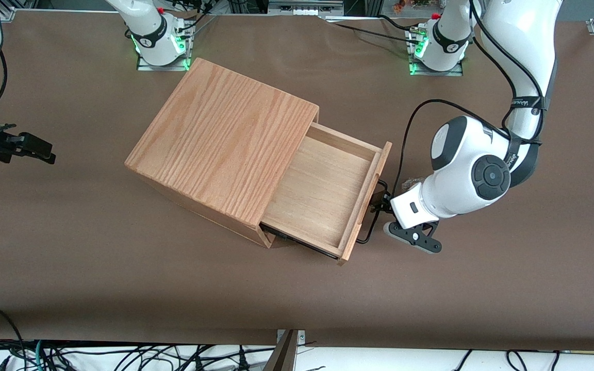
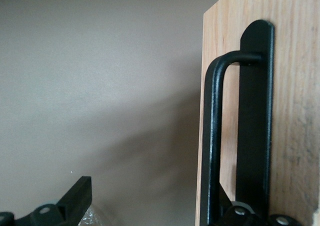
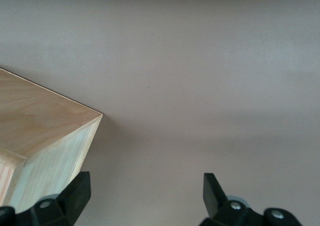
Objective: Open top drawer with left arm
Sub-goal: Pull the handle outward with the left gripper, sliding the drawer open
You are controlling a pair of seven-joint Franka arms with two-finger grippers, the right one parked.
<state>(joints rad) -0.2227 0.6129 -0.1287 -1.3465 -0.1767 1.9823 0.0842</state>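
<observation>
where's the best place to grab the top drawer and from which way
Grip the thin black wire handle on the top drawer front, coming straight at that front. It stands off the wood, leaving a gap for a finger. The gripper is already at the handle; the drawer stands well out of the cabinet.

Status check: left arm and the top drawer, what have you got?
End effector at the handle, fingers open. Top drawer pulled well out of the cabinet. Nothing in the way.

oak-grain wood cabinet [image 1: 225,139], matt black handle [image 2: 216,136]
</observation>
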